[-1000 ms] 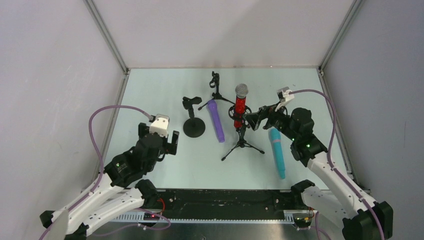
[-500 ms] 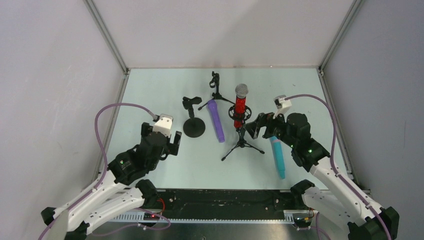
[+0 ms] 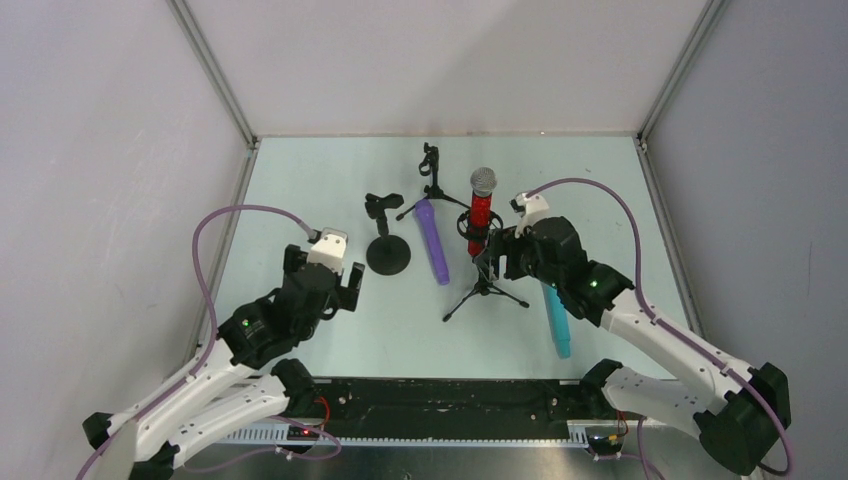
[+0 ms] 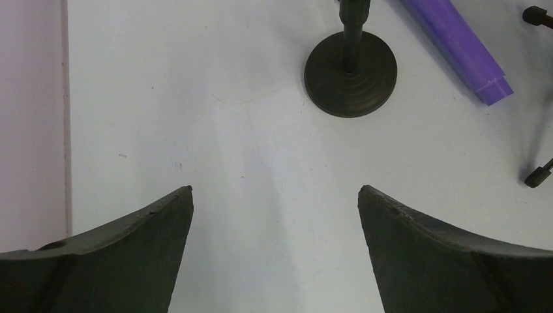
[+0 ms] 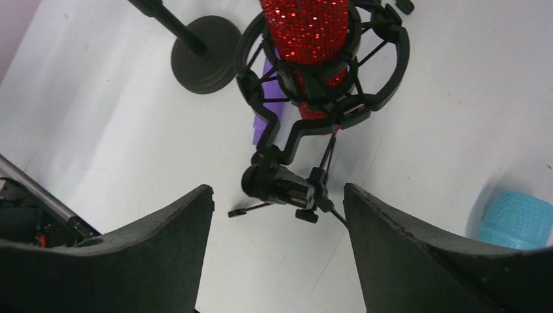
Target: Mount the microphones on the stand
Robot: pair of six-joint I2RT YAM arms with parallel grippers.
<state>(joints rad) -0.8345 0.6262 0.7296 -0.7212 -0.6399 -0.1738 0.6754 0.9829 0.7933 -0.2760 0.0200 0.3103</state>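
The glittery red microphone (image 3: 481, 205) with its silver mesh head stands in the shock mount of a black tripod stand (image 3: 485, 290); the right wrist view shows its red body (image 5: 306, 29) in the mount ring. The purple microphone (image 3: 432, 241) lies flat on the table, its end in the left wrist view (image 4: 456, 49). The teal microphone (image 3: 554, 313) lies flat, partly under my right arm; its head shows in the right wrist view (image 5: 515, 218). My right gripper (image 3: 495, 256) is open and empty beside the tripod stand. My left gripper (image 3: 325, 292) is open and empty, near-left of the round-base stand (image 3: 387, 250).
A second black tripod stand (image 3: 432, 175) with an empty clip stands at the back. The round-base stand (image 4: 350, 73) has an empty clip. Grey walls close in the table on three sides; a black rail runs along the near edge (image 3: 450, 400).
My right gripper has swung left and nearer, from beside the red microphone's upper body to the tripod stand's stem. My left gripper has stayed in place.
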